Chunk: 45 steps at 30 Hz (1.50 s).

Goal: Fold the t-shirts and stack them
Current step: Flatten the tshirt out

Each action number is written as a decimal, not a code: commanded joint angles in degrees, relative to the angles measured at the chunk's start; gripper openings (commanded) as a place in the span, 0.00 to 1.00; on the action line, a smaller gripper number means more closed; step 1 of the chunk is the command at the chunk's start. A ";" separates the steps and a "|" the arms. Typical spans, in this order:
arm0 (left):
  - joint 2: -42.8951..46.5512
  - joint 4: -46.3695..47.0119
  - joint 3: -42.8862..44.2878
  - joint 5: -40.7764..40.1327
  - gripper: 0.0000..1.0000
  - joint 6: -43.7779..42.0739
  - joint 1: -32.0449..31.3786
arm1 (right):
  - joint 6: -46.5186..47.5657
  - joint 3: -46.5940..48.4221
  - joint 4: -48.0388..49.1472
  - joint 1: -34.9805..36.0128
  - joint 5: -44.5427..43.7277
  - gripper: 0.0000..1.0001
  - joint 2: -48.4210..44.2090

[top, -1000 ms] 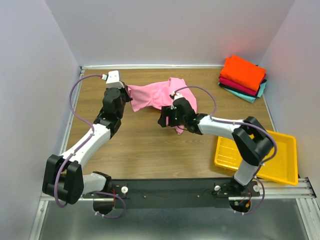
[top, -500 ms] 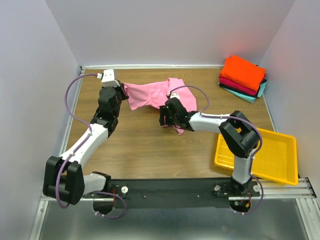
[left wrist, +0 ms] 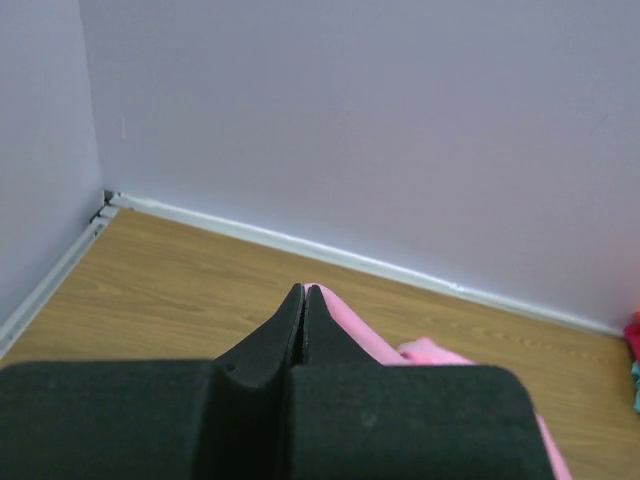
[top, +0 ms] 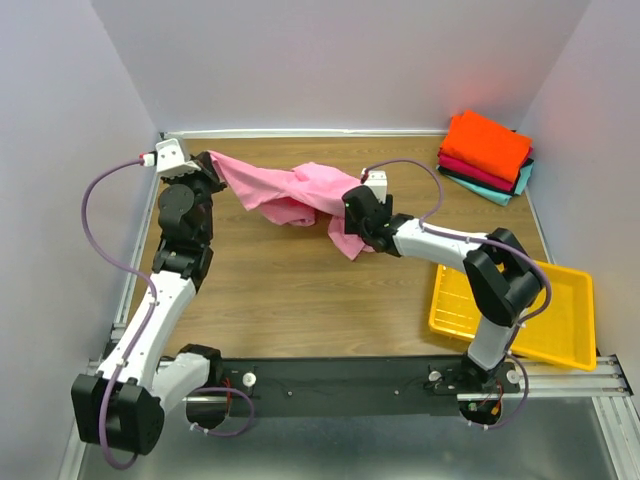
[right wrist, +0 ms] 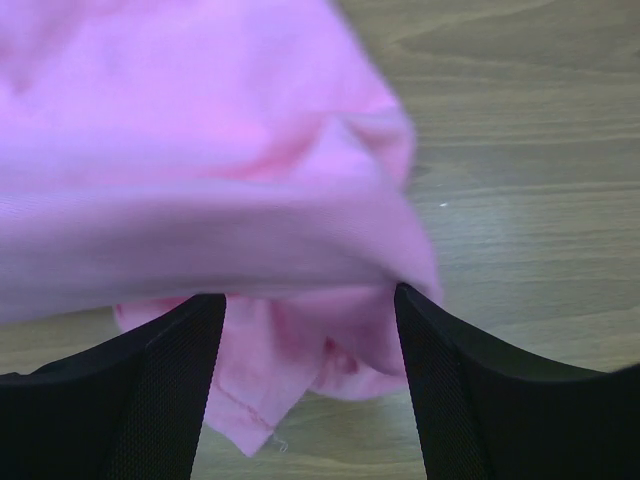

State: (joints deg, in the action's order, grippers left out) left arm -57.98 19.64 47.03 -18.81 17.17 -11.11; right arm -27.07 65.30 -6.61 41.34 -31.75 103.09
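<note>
Most of the job looks done. At the far right corner of the worktop (top: pixel 290 285) sits a neat stack (top: pixel 487 150) of folded shirts: an orange shirt (top: pixel 490 140) on top, a crimson one (top: pixel 468 169) under it, then a dark layer and a teal shirt (top: pixel 508 191) at the bottom. Four layers show, though the dark one is only a thin edge.

The pink shirt (top: pixel 290 190) is the one left to do. It is unfolded and bunched, strung between the two arms over the far middle of the worktop, well apart from the stack. The left end effector (left wrist: pixel 303 296) has its fingers pressed together on a corner of the pink cloth and holds that corner up near the far left corner. The right end effector (right wrist: pixel 305 297) has its fingers spread wide. The cloth drapes over and between them without being pinched, and a crumpled flap hangs down onto the wood.

Judging from this, the pink shirt is in the spreading stage. It is not yet laid flat, no fold has been made in it, and it has yet to go onto the stack. The yellow tray (top: pixel 575 278) near the right arm's base holds nothing that can be seen.
</note>
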 commanded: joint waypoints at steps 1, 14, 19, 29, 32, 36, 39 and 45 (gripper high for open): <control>2.52 0.40 -0.88 -2.29 0.00 -0.29 0.66 | 0.62 1.59 -2.62 -0.74 -6.49 0.76 -2.98; 1.20 0.49 -1.32 -0.35 0.00 -0.21 0.66 | -1.14 -2.45 -2.70 -0.82 -1.39 0.76 -3.07; 0.94 0.84 -1.58 -0.09 0.00 -0.21 0.74 | -1.23 -4.74 -2.00 -1.35 4.84 0.76 -3.16; 1.02 1.02 -1.67 0.35 0.00 -0.21 0.66 | -1.67 -7.11 2.47 -3.90 12.84 0.69 -0.26; 1.02 1.10 -1.85 0.35 0.00 -0.29 0.74 | -1.41 -7.11 3.71 -4.86 15.48 0.68 0.45; 1.11 1.54 -2.20 1.05 0.00 -0.29 0.66 | -0.88 -7.29 5.82 -6.53 19.70 0.62 1.68; 0.67 1.63 -2.11 1.23 0.00 -0.29 0.66 | -0.35 -7.29 6.17 -7.33 22.95 0.50 2.47; 0.50 1.81 -2.20 1.14 0.00 -0.38 0.74 | 0.17 -7.81 7.74 -9.34 25.85 0.24 1.51</control>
State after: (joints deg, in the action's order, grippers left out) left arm -57.30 20.05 45.50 -18.44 17.17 -10.83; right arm -27.53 58.61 -1.67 33.32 -9.67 104.60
